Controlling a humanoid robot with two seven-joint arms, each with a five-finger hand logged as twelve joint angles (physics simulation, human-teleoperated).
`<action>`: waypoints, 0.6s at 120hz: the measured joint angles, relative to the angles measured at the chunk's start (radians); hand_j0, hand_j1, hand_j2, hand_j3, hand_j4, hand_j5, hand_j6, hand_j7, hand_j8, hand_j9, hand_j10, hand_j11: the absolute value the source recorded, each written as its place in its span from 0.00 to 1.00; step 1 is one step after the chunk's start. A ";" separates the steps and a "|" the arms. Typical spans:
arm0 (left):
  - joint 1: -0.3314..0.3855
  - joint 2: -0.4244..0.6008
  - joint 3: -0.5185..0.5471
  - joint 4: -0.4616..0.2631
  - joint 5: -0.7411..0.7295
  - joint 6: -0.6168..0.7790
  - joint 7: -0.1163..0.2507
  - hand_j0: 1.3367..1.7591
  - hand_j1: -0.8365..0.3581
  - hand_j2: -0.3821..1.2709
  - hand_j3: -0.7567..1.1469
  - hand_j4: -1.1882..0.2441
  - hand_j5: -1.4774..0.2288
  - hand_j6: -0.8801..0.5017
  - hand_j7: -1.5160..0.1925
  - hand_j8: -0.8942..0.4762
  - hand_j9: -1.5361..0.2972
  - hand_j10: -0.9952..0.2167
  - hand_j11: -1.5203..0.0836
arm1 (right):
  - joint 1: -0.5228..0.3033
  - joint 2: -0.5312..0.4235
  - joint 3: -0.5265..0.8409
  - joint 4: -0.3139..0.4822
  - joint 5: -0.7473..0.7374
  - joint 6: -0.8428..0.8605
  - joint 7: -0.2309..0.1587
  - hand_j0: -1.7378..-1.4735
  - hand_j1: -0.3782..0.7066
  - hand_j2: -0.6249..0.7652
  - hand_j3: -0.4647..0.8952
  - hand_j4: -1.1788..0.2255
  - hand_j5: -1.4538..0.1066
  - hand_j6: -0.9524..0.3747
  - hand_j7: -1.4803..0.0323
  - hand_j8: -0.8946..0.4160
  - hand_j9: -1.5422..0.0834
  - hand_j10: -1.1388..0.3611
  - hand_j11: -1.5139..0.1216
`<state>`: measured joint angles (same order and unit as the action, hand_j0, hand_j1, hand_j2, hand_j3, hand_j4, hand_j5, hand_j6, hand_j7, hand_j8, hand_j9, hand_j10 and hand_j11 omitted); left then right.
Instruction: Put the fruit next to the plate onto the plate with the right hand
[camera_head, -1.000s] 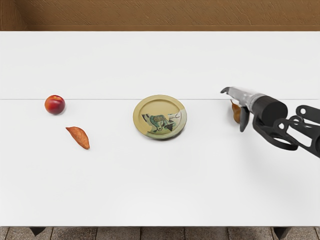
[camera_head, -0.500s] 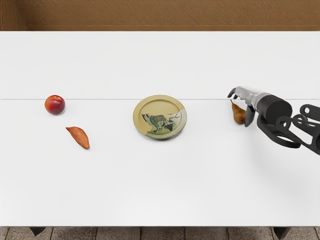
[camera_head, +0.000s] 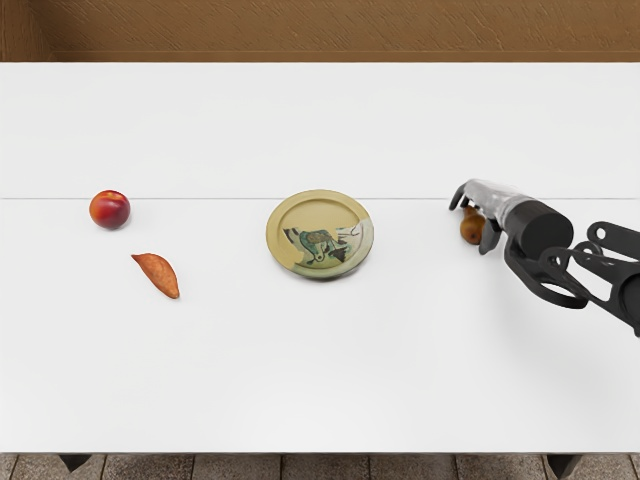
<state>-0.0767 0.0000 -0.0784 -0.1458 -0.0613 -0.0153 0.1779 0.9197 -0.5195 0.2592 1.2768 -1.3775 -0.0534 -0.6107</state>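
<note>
Overhead and at a slant, a white table (camera_head: 400, 350) carries a yellow patterned plate (camera_head: 320, 233) near its middle. The task's thing, a small brown fruit (camera_head: 468, 229), lies on the table at the plate's 3 o'clock, well apart from the rim.

The right hand (camera_head: 480, 205) hangs directly over the fruit, its dark arm reaching in from the picture's right edge at about 4 o'clock. The fingers (camera_head: 488, 238) are spread and hooked downward, one beside the fruit's 3 o'clock side and another up at its 11 o'clock. They bracket the fruit but do not look closed on it. The left arm is not in view.

By my reading, the step in hand is the grasp, with nothing lifted yet. The next move likely calls for the fingers to close firmly round the fruit, then a lift and a carry towards 9 o'clock to the plate.

A red peach (camera_head: 110, 209) and an orange sweet potato (camera_head: 156, 274) lie far off at the plate's 9 and 8 o'clock.
</note>
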 joint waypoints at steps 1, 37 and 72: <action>0.000 0.000 0.000 0.000 0.000 0.000 0.000 0.76 0.98 0.23 0.40 0.82 0.85 0.63 0.88 0.64 0.83 0.81 0.94 | 0.000 0.000 0.000 0.000 0.001 0.000 0.000 0.35 0.42 0.35 0.49 0.51 0.56 0.51 0.59 0.45 0.59 0.45 0.57; 0.000 0.000 -0.001 0.000 0.000 0.000 0.000 0.76 0.98 0.23 0.40 0.82 0.85 0.63 0.88 0.64 0.83 0.81 0.94 | 0.010 -0.004 0.016 -0.007 0.043 0.010 0.001 0.35 0.64 0.46 0.34 0.38 0.34 0.60 0.39 0.50 0.38 0.32 0.35; 0.000 0.000 0.000 0.000 0.000 0.000 0.000 0.76 0.98 0.23 0.40 0.82 0.85 0.63 0.88 0.64 0.83 0.81 0.94 | 0.057 -0.006 0.022 -0.010 0.087 0.039 -0.001 0.39 0.79 0.40 0.34 0.47 0.24 0.58 0.29 0.37 0.30 0.23 0.28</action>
<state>-0.0767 0.0000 -0.0786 -0.1458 -0.0612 -0.0153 0.1778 0.9768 -0.5253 0.2811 1.2665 -1.2904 -0.0142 -0.6115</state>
